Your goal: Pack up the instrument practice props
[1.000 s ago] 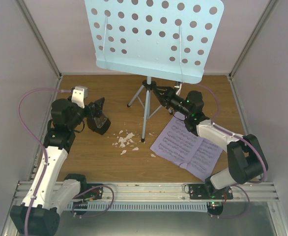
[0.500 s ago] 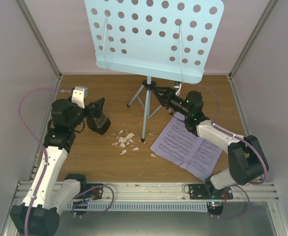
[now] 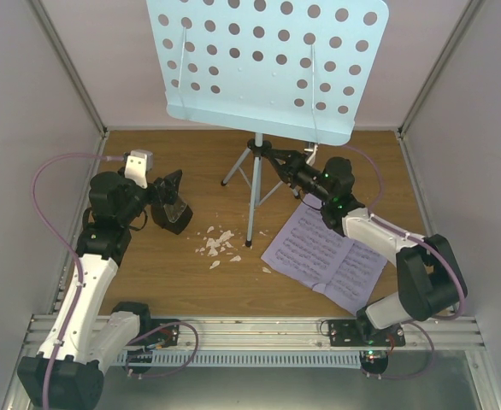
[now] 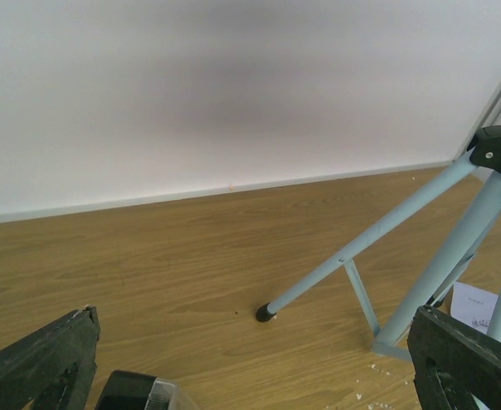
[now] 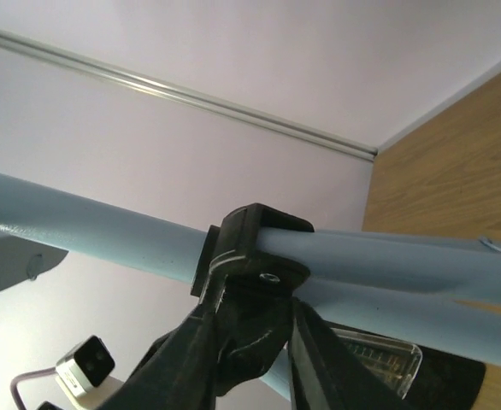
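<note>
Step in hand, as I read it: folding the light blue tripod music stand with hole-dotted desk [image 3: 268, 60], which stands upright at rear-centre of the wooden table [image 3: 165, 282]. R claw [image 3: 274, 159] pinches the black plastic collar [image 5: 250, 256] where the legs meet the pole. To do it well: keep the pinch square on the collar and move along the pole's axis w/o sideways pull. The big desk up top prob. makes the stand tippy.

L claw [image 3: 167, 198] is spread wide, holding nothing, just beside the small black pyramid metronome with clear cover [image 3: 175, 218] at table left. Lilac printed sheet-music pages [image 3: 323, 256] lie flat, right of the tripod feet. Small white crumbs [image 3: 219, 243] lie btwn metronome and pages.

Views: only the top cam shows the desk, the whole pages and both arms. R wrist cam and top cam both show the fingers [image 5: 182, 359] closing on the collar. L wrist cam and top cam both show a black-tipped foot [image 4: 266, 313] planted on the wood.
</note>
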Robot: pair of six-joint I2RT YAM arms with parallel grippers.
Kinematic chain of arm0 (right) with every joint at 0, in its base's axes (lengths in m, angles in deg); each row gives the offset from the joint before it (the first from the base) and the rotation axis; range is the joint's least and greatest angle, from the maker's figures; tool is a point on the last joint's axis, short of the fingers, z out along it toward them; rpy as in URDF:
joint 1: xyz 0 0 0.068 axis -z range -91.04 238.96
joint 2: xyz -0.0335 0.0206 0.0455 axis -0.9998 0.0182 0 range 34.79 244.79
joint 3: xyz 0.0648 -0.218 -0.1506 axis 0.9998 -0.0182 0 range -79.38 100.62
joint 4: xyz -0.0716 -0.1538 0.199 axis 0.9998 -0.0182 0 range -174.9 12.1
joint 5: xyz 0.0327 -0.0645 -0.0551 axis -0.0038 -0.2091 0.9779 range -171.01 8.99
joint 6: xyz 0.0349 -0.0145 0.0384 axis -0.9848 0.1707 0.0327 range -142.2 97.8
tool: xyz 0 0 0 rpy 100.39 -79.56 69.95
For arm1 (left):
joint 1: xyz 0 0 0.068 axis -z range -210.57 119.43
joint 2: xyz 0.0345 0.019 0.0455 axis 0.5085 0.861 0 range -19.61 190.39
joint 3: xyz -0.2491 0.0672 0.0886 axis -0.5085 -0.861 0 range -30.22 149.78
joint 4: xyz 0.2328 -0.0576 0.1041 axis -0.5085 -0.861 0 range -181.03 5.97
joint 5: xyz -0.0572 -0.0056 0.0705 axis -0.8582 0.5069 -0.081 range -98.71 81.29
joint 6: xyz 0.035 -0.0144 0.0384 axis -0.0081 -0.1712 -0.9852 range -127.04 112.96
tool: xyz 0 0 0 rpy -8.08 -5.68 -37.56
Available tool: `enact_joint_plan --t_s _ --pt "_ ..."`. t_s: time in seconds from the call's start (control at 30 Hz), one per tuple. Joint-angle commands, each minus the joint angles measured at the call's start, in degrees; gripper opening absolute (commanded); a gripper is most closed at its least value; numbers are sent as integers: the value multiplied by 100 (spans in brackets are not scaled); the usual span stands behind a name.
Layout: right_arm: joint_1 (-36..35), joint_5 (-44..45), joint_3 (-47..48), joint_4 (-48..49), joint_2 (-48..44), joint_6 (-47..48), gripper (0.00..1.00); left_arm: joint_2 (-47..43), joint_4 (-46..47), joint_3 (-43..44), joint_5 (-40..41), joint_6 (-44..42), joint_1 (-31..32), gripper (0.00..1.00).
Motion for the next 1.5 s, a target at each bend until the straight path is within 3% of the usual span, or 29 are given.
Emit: enact_joint_plan --t_s 0.0,0.2,0.43,0.57,0.7,0.97,1.23,1.47 --pt "-34 -23 164 327 50 35 19 -23 187 -39 -34 -65 -9 98" --pt "-34 69 163 164 -39 240 1 -15 193 -39 -39 -63 -6 98" --pt "-45 308 113 -33 -196 776 0 3 187 -38 -39 -63 -5 98" --pt "-149 779 27 -16 -382 1984 0 4 186 -34 -39 -63 -5 98" --pt "-348 1268 64 -204 -564 4023 0 3 186 -39 -30 -68 -8 98" --pt "-470 1309 196 -831 -707 6729 0 28 179 -35 -40 -79 1 98" --pt "-597 1959 547 -1695 -690 8571 0 29 177 -45 -47 -67 3 98" --pt "-643 2426 555 -1770 -646 9479 3 22 183 -45 -46 -63 3 98"
